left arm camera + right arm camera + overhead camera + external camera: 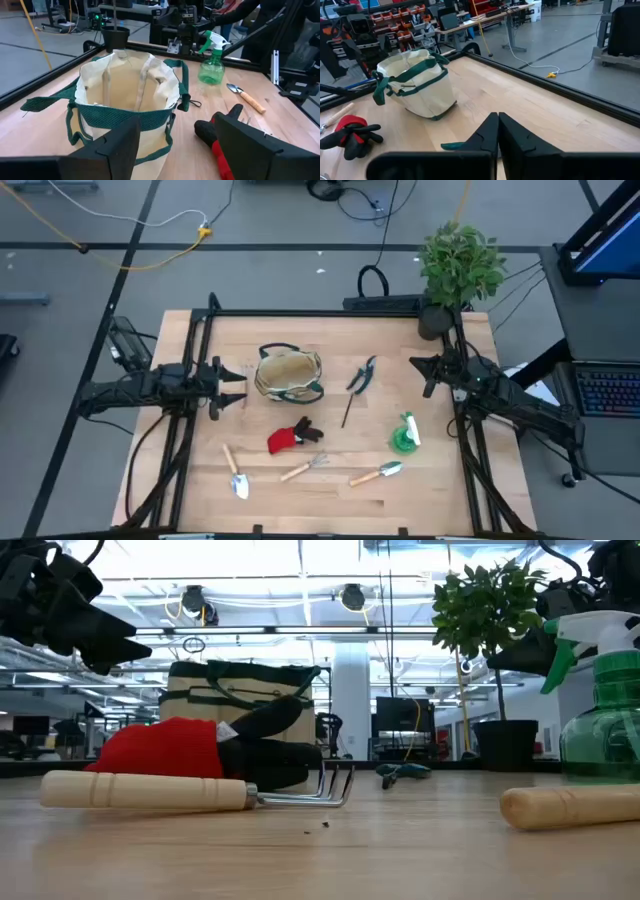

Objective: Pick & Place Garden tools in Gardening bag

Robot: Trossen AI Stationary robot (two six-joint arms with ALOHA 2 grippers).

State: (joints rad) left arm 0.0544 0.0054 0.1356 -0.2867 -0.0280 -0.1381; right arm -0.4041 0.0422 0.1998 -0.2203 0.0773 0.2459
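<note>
Tan gardening bag [289, 374] stands mid-table, inside visible; glove [291, 438], rake [305, 469], 2 trowels near it. Left gripper [240, 385] beside bag, fingers apart, empty; right gripper [416, 364] closed, pruning shears [454, 146] mostly blocked.

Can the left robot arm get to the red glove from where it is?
Probably yes. The left gripper hangs open beside the bag, and the red glove lies on bare table just past it, with nothing on top of it or between them.
</note>
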